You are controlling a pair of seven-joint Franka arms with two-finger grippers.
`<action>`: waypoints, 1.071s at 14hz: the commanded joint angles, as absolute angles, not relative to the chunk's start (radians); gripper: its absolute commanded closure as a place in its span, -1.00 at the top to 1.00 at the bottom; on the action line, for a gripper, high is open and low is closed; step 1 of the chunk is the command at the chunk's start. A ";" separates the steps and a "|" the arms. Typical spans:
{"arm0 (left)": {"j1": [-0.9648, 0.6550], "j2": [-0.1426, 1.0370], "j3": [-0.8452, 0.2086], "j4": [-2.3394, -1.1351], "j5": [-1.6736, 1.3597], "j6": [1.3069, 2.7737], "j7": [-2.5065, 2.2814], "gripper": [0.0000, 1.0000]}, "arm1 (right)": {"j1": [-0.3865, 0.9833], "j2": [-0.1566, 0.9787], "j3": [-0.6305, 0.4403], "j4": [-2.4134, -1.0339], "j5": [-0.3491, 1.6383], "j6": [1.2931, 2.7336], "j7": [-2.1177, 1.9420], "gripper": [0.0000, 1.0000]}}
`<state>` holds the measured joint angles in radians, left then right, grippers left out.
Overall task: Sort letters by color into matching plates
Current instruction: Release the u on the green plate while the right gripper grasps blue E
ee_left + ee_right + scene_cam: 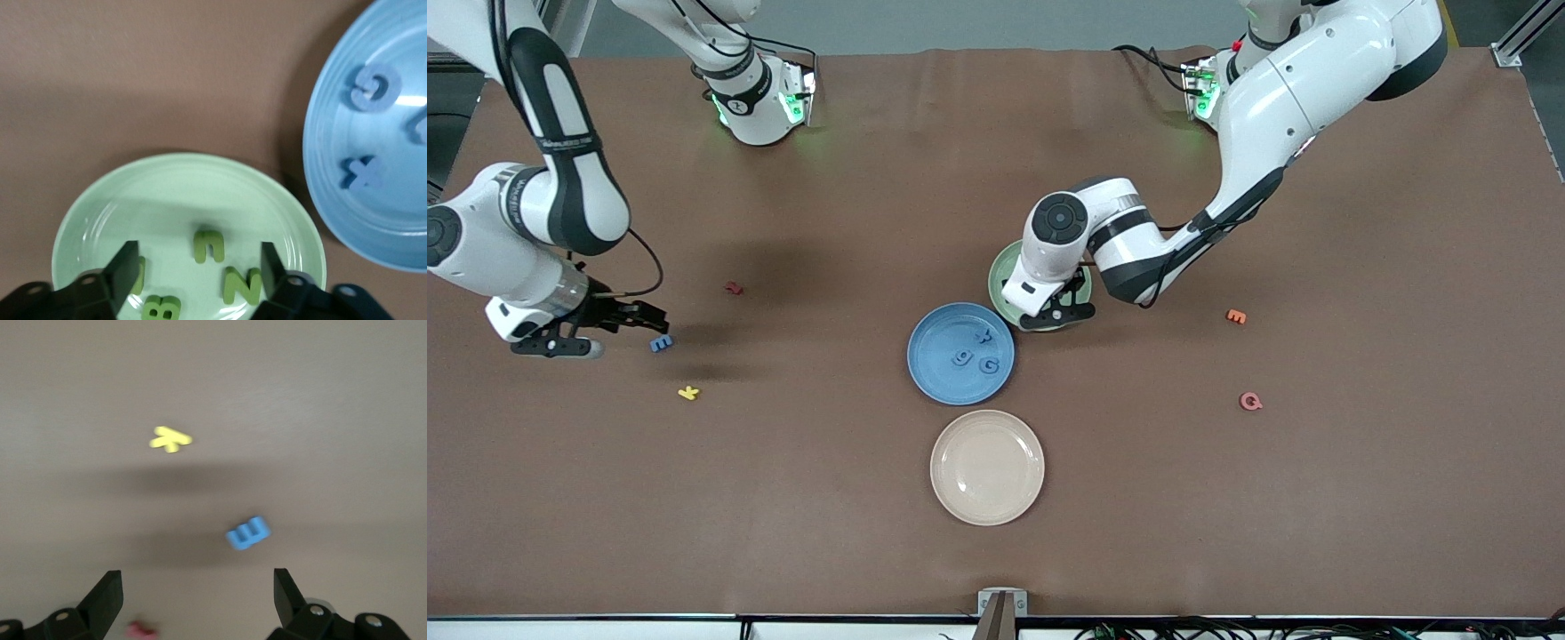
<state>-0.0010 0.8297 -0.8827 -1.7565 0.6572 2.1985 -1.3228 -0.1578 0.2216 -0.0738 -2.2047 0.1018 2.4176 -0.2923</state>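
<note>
Right gripper (193,603) wide, empty — blue E (247,533) just ahead on table; left gripper (200,270) open over green plate (133,193).

The left arm reaches from its base at the desk's top edge toward the desk's middle, its end effector (200,273) pointing down, fingers apart and empty. The right arm bends low near the desk's right-arm end, its end effector (199,597) spread wide, holding nothing.

Letters (209,245) in plate (180,180); second plate (934,356) beside it
</note>
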 commanded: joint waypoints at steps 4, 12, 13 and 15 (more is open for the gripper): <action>0.060 0.793 -0.884 -1.743 0.646 2.192 -1.307 0.99 | -0.210 0.377 -0.046 -2.212 0.100 2.646 -0.604 1.00; 0.115 0.793 -0.881 -1.747 0.644 2.192 -1.249 0.99 | -0.216 0.426 -0.046 -2.232 0.100 2.706 -0.753 1.00; 0.114 0.792 -0.879 -1.750 0.641 2.192 -1.229 0.99 | -0.216 0.428 -0.046 -2.243 0.100 2.717 -0.753 1.00; 0.120 0.772 -0.874 -1.759 0.638 2.192 -1.175 0.99 | -0.215 0.434 -0.046 -2.264 0.101 2.750 -0.753 1.00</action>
<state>0.1162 0.8139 -0.8820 -1.7374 0.6572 2.1967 -1.2246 -0.1922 0.4297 -0.0623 -2.2305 0.0977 2.6884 -0.6997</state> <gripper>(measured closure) 0.004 0.000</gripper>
